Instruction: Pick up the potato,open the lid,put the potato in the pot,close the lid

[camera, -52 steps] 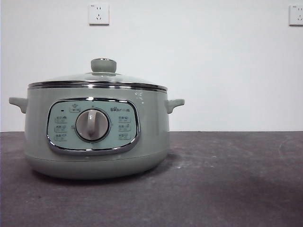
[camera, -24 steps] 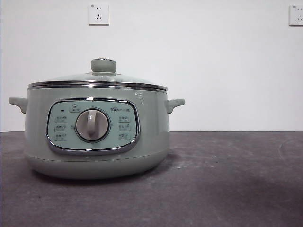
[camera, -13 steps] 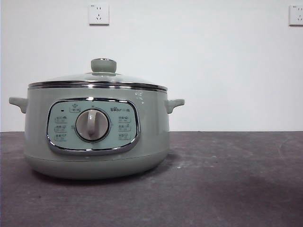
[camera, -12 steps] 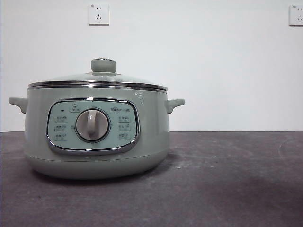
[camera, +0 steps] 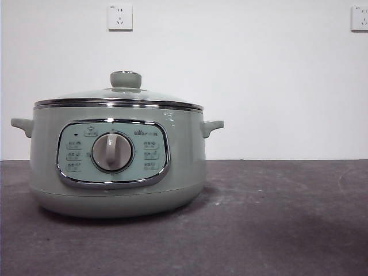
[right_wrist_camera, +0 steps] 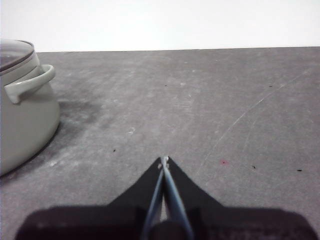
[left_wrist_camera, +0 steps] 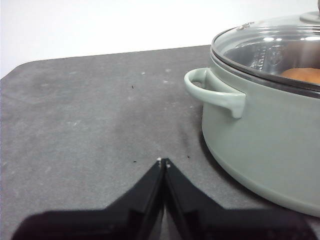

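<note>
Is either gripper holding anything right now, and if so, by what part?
Nothing is held. The left gripper and right gripper are both shut on nothing above the table; the potato lies inside the lidded pot.

**A bare test bench, not a kitchen**

A staged robot workspace — a lab or test room — is suggested. A plain white wall [camera: 259, 86] is seen behind a dark grey matte table [camera: 276, 218], whose surface is scuffed and dusted with pale marks. Two white wall sockets [camera: 119, 16] are mounted high on the wall. One household item — a sage-green electric pot [camera: 118, 167] — is placed on the table.
</note>
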